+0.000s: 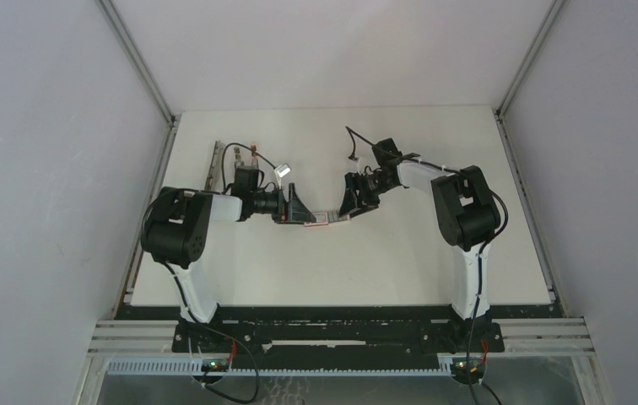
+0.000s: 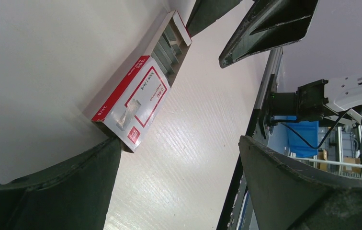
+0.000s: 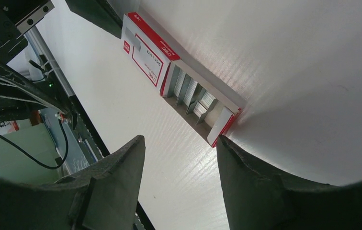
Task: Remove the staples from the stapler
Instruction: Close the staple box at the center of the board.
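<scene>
The stapler (image 1: 213, 165) is a slim grey bar lying at the table's far left, away from both grippers. It does not show in the wrist views. A flat red-and-white box (image 1: 324, 219) lies between the grippers with its tray slid open. Strips of staples (image 3: 191, 93) show in the tray, also in the left wrist view (image 2: 168, 50). My left gripper (image 1: 294, 208) is open, and one finger touches the box's closed end (image 2: 133, 136). My right gripper (image 1: 351, 201) is open, and one fingertip touches the tray's end (image 3: 222, 127). Neither gripper holds anything.
A small silvery camera is mounted on my left gripper. Aluminium rails edge the table at left (image 1: 164, 169) and right (image 1: 522, 186). White walls enclose the table on three sides. The right gripper's fingers (image 2: 265, 24) show in the left wrist view.
</scene>
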`<action>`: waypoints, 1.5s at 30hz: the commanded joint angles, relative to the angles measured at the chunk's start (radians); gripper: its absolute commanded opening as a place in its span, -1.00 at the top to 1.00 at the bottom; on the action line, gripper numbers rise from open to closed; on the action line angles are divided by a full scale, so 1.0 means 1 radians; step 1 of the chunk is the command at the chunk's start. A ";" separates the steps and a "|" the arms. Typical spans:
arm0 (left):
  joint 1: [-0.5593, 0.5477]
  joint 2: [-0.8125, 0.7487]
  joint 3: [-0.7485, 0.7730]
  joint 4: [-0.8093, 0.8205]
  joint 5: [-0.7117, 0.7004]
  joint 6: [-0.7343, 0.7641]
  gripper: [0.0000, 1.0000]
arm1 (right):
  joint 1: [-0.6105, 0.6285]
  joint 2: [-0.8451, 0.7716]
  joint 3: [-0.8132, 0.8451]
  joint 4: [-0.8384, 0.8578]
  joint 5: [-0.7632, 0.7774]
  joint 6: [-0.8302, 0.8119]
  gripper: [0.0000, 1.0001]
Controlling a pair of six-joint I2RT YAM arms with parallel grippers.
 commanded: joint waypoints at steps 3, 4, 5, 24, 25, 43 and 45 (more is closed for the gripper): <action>-0.010 -0.023 -0.003 0.031 0.025 -0.013 -0.94 | 0.011 0.008 0.000 0.035 -0.029 0.018 -0.14; -0.011 -0.023 -0.003 0.032 0.025 -0.012 -0.94 | 0.012 0.009 0.000 0.035 -0.030 0.020 -0.14; -0.011 -0.023 -0.003 0.032 0.025 -0.013 -0.94 | 0.014 0.010 0.000 0.035 -0.029 0.020 -0.14; -0.019 -0.033 -0.022 0.031 0.001 -0.030 -0.94 | 0.005 -0.019 -0.061 0.134 -0.045 0.131 -0.14; -0.020 -0.037 -0.025 0.030 -0.004 -0.030 -0.94 | 0.003 -0.019 -0.064 0.134 -0.044 0.132 -0.14; 0.031 -0.028 -0.016 0.023 0.004 -0.008 -0.95 | 0.019 -0.224 0.025 -0.154 0.059 -0.814 -0.33; 0.030 -0.025 -0.017 0.028 0.010 -0.012 -0.95 | 0.026 -0.225 0.023 -0.158 0.063 -0.947 -0.33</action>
